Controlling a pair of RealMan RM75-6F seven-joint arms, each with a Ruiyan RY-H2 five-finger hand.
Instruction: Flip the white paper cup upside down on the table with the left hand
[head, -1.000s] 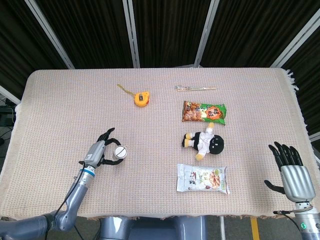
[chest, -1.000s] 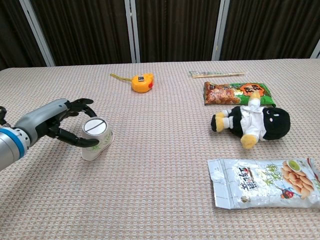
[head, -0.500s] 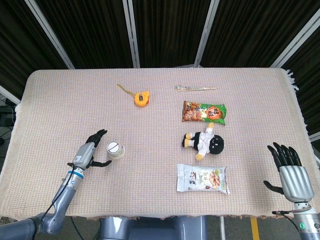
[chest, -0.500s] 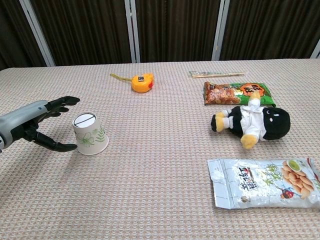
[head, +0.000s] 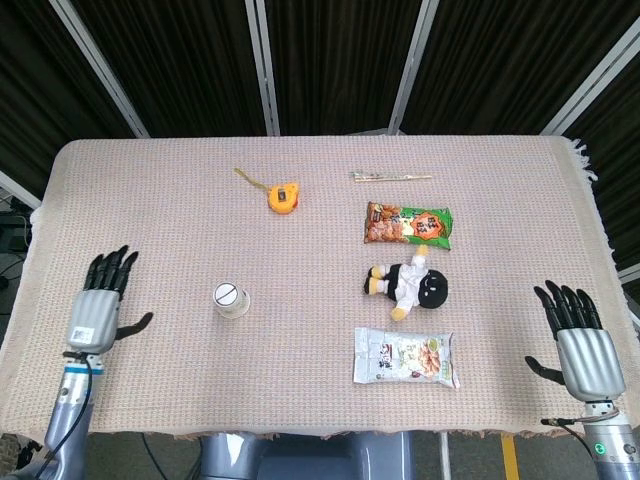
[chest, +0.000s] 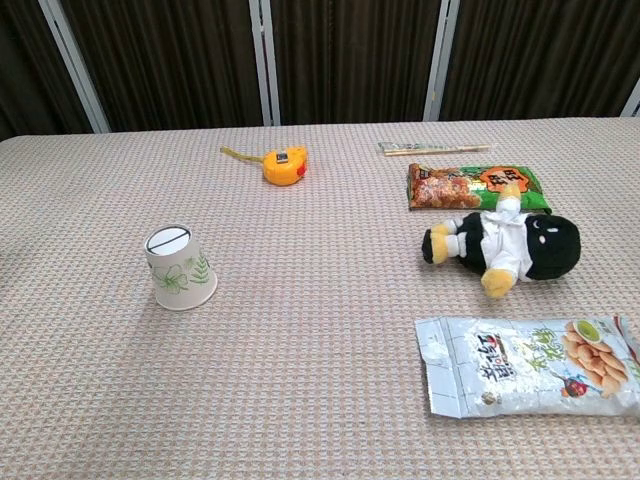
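The white paper cup (head: 230, 300) with a green leaf print stands upside down on the woven tablecloth, its base up; the chest view shows the cup (chest: 179, 268) alone at the left. My left hand (head: 100, 303) hovers well to the cup's left near the table's left edge, fingers spread and holding nothing. It does not show in the chest view. My right hand (head: 581, 342) stays at the table's right front corner, fingers spread and empty.
An orange tape measure (head: 283, 196) lies at the back, with chopsticks (head: 391, 177) to its right. A snack bag (head: 407, 224), a plush doll (head: 410, 283) and a white snack pack (head: 405, 358) line the right half.
My left hand let go of the cup and drew back to the left, out of the chest view. The cup now stands flat, base up. The right hand barely moved.
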